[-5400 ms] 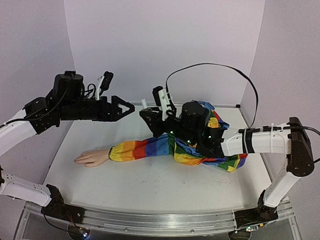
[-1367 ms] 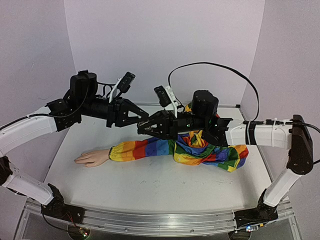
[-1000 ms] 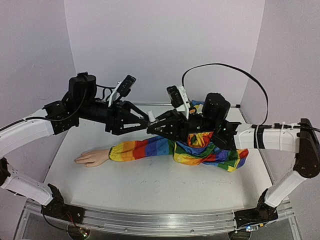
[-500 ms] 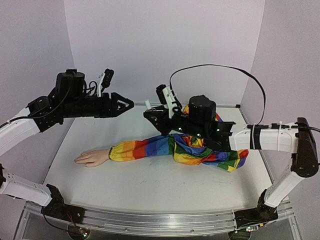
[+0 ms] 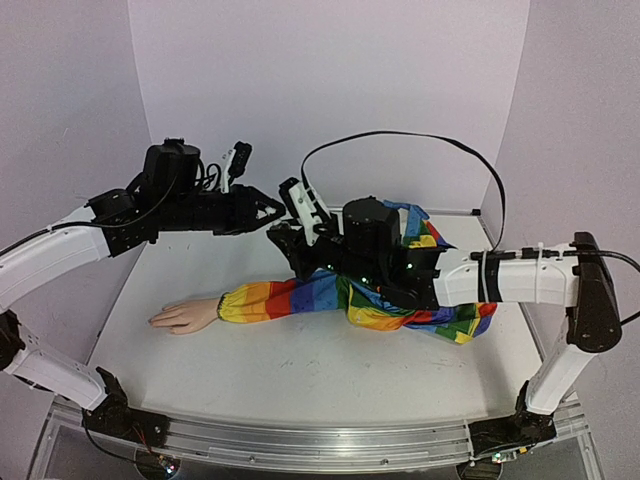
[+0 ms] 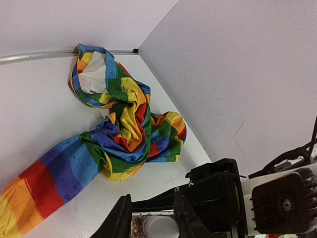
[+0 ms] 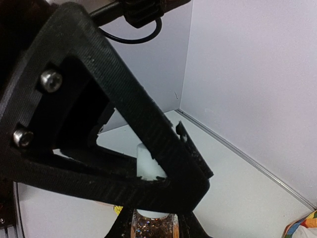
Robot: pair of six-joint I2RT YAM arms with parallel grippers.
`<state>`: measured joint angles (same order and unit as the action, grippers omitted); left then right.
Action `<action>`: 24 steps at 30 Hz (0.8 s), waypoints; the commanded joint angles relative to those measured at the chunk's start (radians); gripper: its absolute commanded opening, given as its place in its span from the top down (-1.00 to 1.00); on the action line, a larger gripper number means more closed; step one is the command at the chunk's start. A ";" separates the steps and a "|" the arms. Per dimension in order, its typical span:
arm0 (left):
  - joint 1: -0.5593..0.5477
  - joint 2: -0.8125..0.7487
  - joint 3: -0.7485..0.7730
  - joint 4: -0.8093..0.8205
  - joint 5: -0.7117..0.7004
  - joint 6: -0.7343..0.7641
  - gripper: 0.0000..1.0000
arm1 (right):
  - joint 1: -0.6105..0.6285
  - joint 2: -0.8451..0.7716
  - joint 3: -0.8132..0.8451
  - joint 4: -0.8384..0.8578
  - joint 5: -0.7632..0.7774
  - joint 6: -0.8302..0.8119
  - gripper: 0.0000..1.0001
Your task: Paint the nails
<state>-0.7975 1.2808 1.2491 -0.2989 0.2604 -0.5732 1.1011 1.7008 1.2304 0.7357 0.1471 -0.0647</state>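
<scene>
While the right claw (image 5: 288, 240) clamps a small clear bottle (image 7: 153, 224) of glittery polish, raised over the counter (image 5: 300, 375), the left claw (image 5: 272, 212) has its fingers (image 6: 121, 218) set narrowly either side of the bottle's white cap (image 7: 146, 161); whether they pinch it cannot be told. The nails (image 5: 160, 320) tip the pale mannequin hand (image 5: 187, 316), which lies flat at the counter's front left, ending a rainbow-striped sleeve (image 5: 300, 295). It is well apart from both claws, and the nails are too small to make out.
</scene>
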 commanded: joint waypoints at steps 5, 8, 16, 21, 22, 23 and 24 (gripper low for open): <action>-0.019 0.039 0.053 0.069 0.060 0.044 0.72 | 0.003 0.001 0.073 0.051 0.036 0.007 1.00; -0.035 0.066 0.060 0.073 0.170 0.111 0.84 | 0.001 -0.010 0.078 0.051 -0.001 0.024 1.00; -0.049 0.088 0.033 0.114 0.837 0.439 1.00 | -0.158 -0.108 -0.002 0.222 -0.830 0.232 1.00; -0.047 0.103 0.075 0.115 1.081 0.515 1.00 | -0.176 -0.160 -0.106 0.581 -1.226 0.440 1.00; -0.044 0.111 0.085 0.115 1.090 0.515 1.00 | -0.176 -0.168 -0.113 0.590 -1.230 0.453 1.00; -0.040 0.117 0.093 0.115 1.087 0.515 1.00 | -0.176 -0.179 -0.124 0.590 -1.215 0.455 1.00; -0.033 0.122 0.097 0.113 1.072 0.511 1.00 | -0.177 -0.193 -0.139 0.589 -1.192 0.449 1.00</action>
<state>-0.7879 1.3682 1.3025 -0.1707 1.0145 -0.0822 0.9199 1.5940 1.0893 0.9623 -0.8585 0.3164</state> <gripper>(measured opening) 0.157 0.223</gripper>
